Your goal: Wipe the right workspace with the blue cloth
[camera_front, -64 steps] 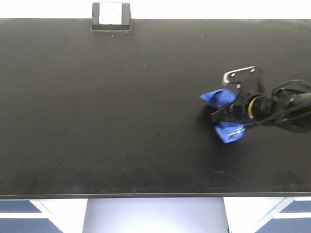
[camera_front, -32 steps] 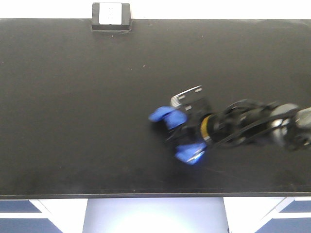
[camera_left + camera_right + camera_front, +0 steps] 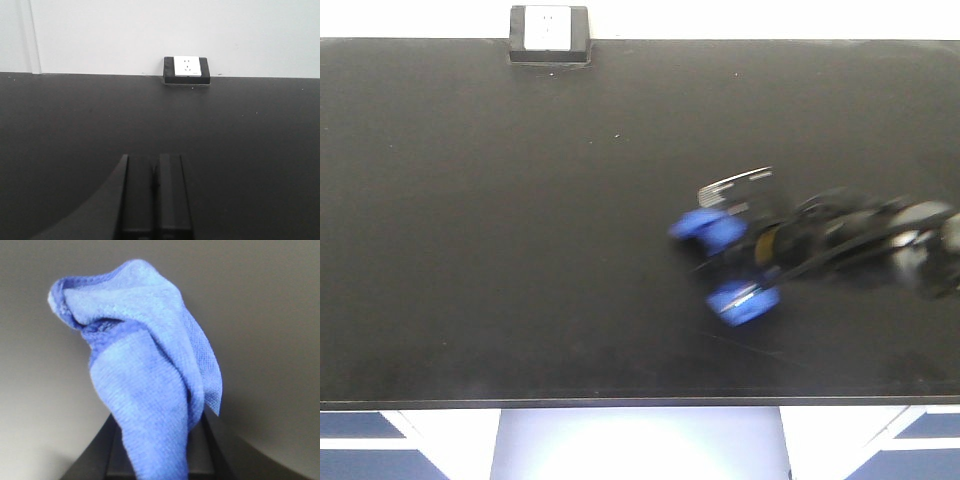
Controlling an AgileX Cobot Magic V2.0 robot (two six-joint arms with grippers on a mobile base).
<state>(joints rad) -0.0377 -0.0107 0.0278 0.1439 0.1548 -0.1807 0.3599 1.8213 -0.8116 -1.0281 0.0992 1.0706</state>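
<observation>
The bench [image 3: 520, 250] fills the front view, a bare matte black slab with the box [image 3: 548, 35] on its far edge. The right arm [image 3: 860, 240] reaches in from the side away from the box and is smeared by motion. It lies low over the bench, nearer the front edge than the box is. Half a second ago its tip was closer to the box. It has since swung back outward, though not as far out as a second ago. The cloth [image 3: 705, 228] bulges in two blue lobes on either side of the right gripper [image 3: 732, 262], well apart from the box and touching or just above the bench. In the right wrist view the cloth [image 3: 145, 385] rises in a crumpled fold, its lower end pinched between dark fingers [image 3: 215, 447] that are drawn in tight on it. The left gripper [image 3: 156, 165] hangs over the bench facing the box [image 3: 187, 69], its fingers pressed together with nothing between them. The box is black-framed with a white face and stands against the pale wall [image 3: 150, 30].
</observation>
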